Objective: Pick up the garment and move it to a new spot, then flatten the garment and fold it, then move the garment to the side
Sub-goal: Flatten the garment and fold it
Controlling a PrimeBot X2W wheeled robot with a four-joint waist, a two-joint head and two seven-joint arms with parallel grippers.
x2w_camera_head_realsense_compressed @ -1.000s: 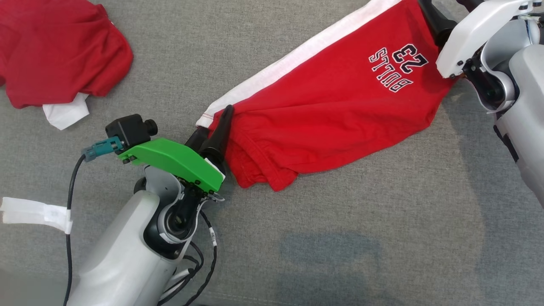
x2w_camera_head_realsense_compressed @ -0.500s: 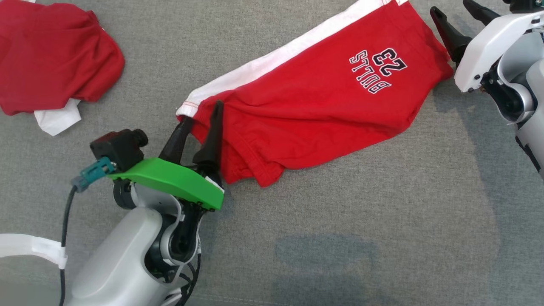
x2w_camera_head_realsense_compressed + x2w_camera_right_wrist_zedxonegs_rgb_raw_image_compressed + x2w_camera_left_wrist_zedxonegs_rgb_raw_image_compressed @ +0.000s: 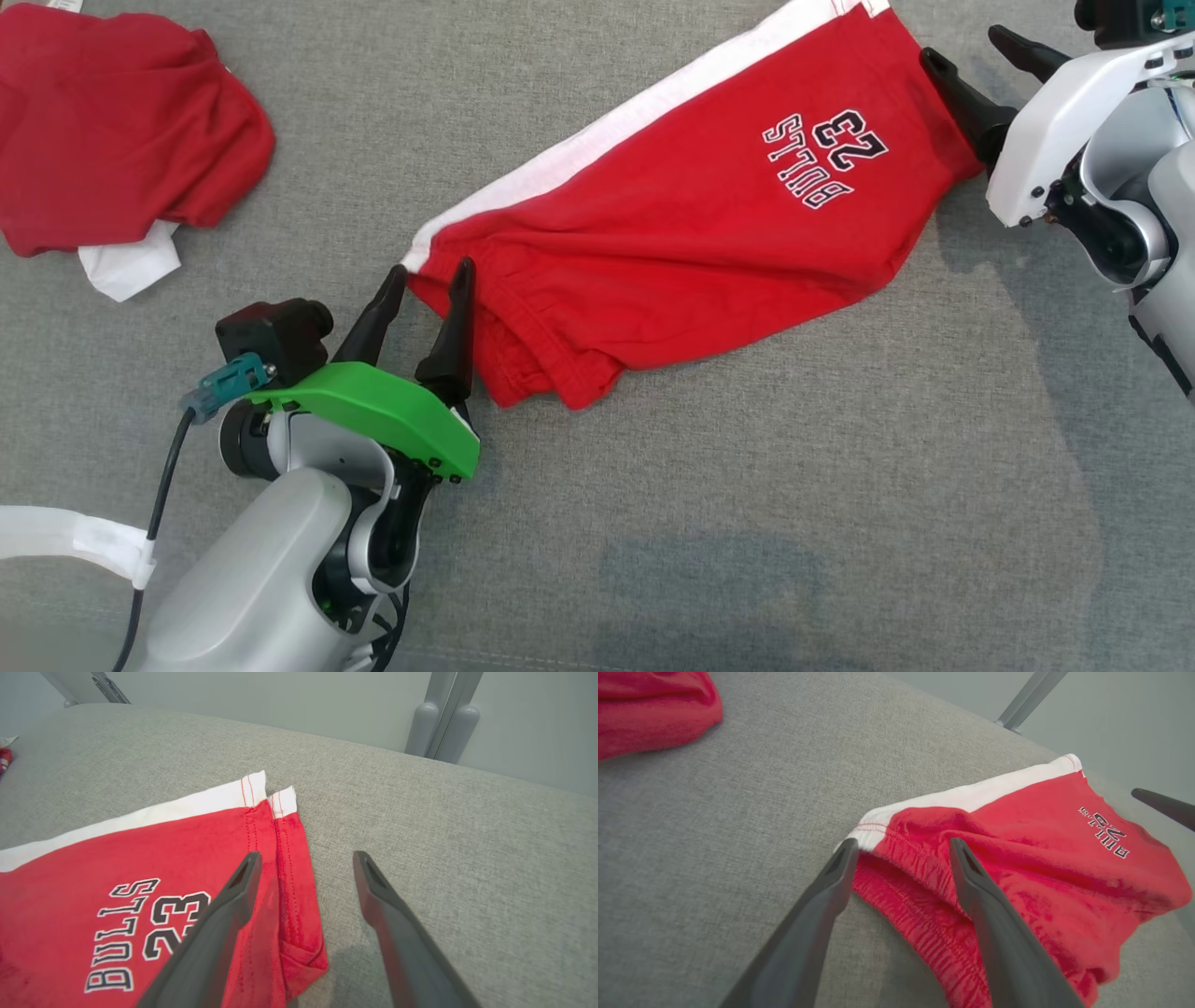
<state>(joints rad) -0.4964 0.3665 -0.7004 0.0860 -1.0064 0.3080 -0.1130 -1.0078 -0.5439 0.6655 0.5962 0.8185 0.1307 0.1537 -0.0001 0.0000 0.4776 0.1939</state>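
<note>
The garment [image 3: 672, 215] is a pair of red shorts with a white side stripe and "BULLS 23" print, lying stretched slantwise across the grey cushion. My left gripper [image 3: 429, 280] is open at the waistband end [image 3: 896, 858], its fingers straddling that corner without pinching it. My right gripper [image 3: 971, 51] is open at the leg-hem end [image 3: 289, 868]; one finger lies over the red cloth and the other over bare cushion. Nothing is held.
A second red garment with a white scrap [image 3: 112, 131] lies crumpled at the far left. The grey cushion [image 3: 747, 485] spreads bare toward the near side. Metal legs [image 3: 441, 723] stand beyond its far edge.
Both grippers are still open at the ends of the shorts and have moved only a little. The shorts still lie loose on the cushion. The head camera has shifted slightly.
</note>
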